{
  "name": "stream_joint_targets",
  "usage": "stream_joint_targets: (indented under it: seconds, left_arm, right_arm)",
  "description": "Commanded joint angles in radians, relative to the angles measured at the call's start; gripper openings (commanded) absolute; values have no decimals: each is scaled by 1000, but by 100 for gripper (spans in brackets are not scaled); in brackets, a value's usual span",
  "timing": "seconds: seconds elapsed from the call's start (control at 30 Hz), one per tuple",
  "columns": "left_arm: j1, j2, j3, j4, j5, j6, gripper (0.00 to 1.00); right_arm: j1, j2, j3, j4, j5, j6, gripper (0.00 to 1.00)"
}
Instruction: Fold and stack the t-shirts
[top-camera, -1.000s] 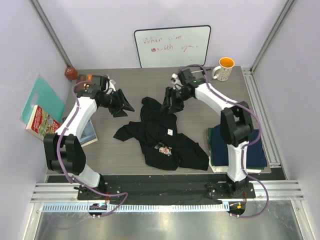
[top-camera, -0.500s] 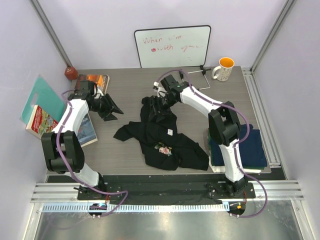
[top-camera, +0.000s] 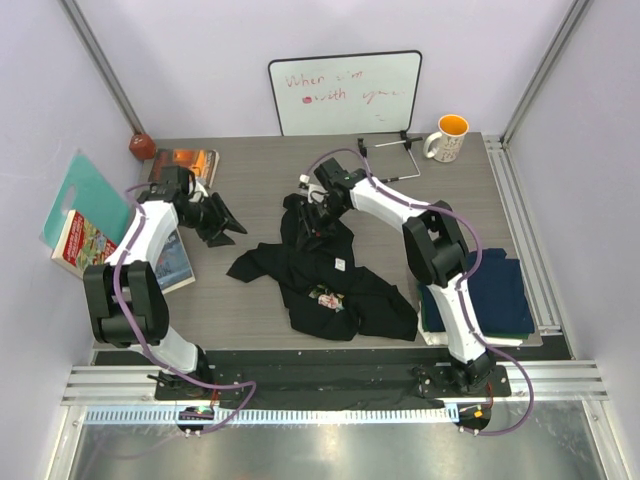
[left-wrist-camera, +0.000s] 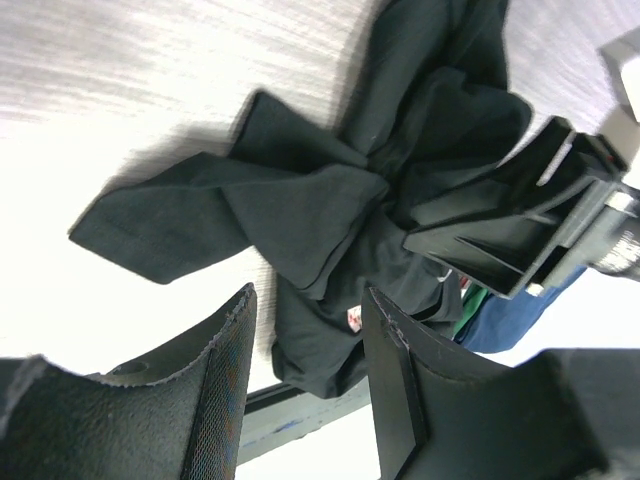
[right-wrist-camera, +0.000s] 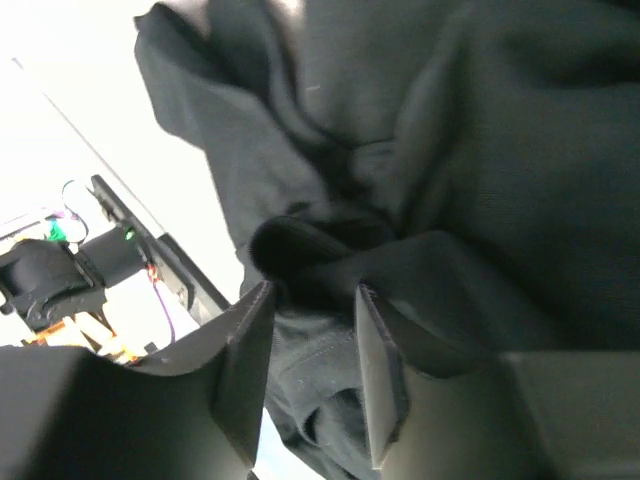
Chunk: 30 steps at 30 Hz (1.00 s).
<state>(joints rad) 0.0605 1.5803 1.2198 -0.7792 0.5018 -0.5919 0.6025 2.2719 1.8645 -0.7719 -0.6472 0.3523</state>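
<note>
1. Right wrist view: the right fingers (right-wrist-camera: 238, 380) stand spread astride a raised ridge of the black t-shirt (right-wrist-camera: 470, 150). Cloth lies in the gap, but no bite shows.
2. Top external view: from those fingers the crumpled shirt's long axis runs back toward the arm bases and rightward across the tabletop (top-camera: 250, 170).
3. The left fingers (left-wrist-camera: 215, 385) are spread and empty over bare wood. The shirt lies just beyond their tips, with a sleeve lobe nearest.
4. Judging by this, the right arm is better placed for the first pinch.
</note>
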Motion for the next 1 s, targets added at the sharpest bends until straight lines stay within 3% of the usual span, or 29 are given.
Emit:
stream_joint_targets:
  seconds: [0.0,0.13,0.27,0.53,0.63,0.67,0.7,0.87,0.97]
  left_arm:
    - [19,-13,-25,1,33,32,47]
    - [24,-5,-28,6,43,38,47]
    - [25,10,-34,14,50,37,47]
    - [35,17,-65,23,50,41,47]
    - [39,17,-74,26,49,44,47]
    - [41,17,-77,24,49,43,47]
    - [44,17,-82,27,49,46,47]
    - [52,15,-91,40,49,40,47]
    - [56,6,-86,47,49,24,47]
  right_arm:
    - [29,-25,48,5,-69,-15,36]
    - [33,-40,32,5,-83,-16,36]
    - [34,-48,27,2,-94,-16,49]
    - [40,-32,25,-9,-97,-22,50]
    - [46,-23,28,-18,-106,-30,36]
    - [48,-22,30,-20,-111,-33,12]
    - [51,-23,30,-23,-111,-36,2]
    - [52,-37,48,-32,-83,-39,1]
    - [48,-52,158,-101,-13,-44,1]
